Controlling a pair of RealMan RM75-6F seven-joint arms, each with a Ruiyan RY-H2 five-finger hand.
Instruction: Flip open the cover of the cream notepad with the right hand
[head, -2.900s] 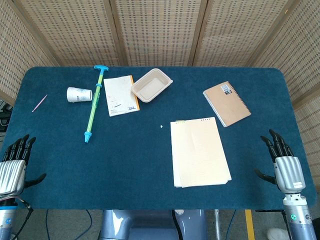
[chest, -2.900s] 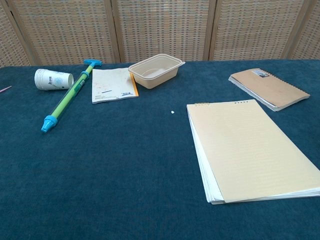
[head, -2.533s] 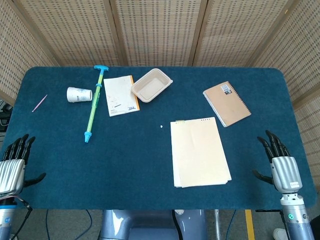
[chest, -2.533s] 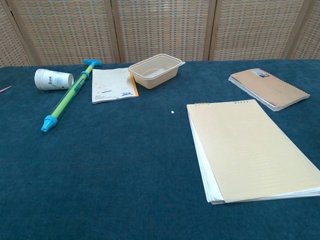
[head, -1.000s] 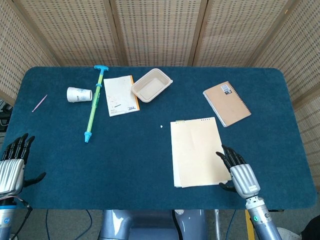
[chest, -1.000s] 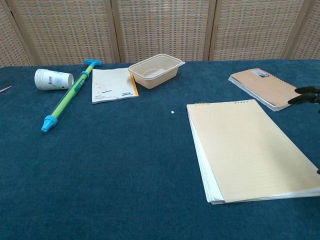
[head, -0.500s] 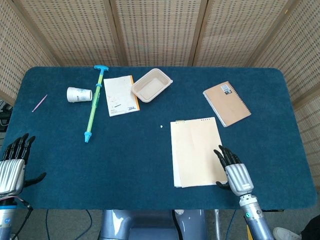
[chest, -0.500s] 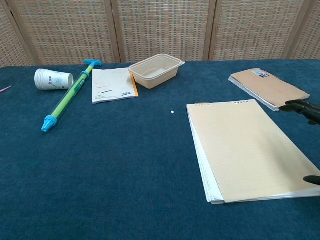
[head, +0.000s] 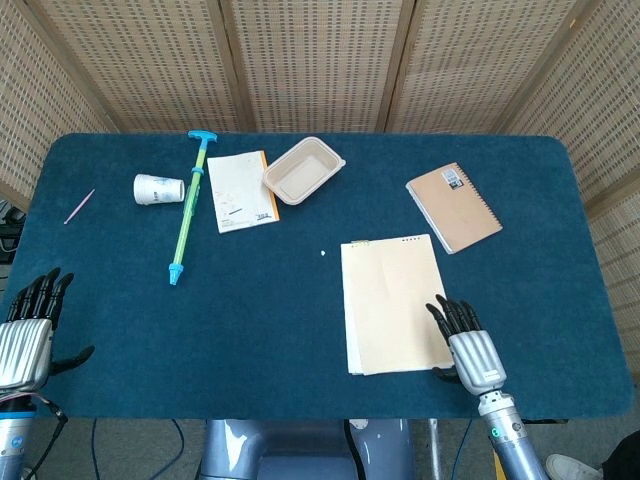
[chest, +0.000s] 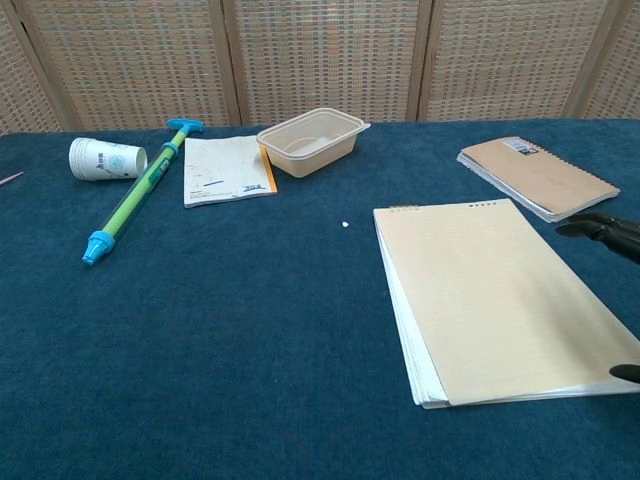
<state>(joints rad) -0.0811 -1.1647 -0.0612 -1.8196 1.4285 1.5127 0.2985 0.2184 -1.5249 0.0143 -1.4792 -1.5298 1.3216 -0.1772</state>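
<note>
Behind the cream notepad (head: 395, 303), beige tray (head: 303, 169) holds nothing.

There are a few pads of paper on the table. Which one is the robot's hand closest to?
The big cream notepad. The right hand sits at its near right corner, while the brown spiral notebook and the small white pad lie farther back.

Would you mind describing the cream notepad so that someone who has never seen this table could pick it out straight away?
On the blue table, look at the near right part, just ahead of the right hand. The cream notepad lies flat there, closed, its binding at the far edge. It is larger and paler than the brown spiral notebook beyond it, and its cover is plain.
</note>
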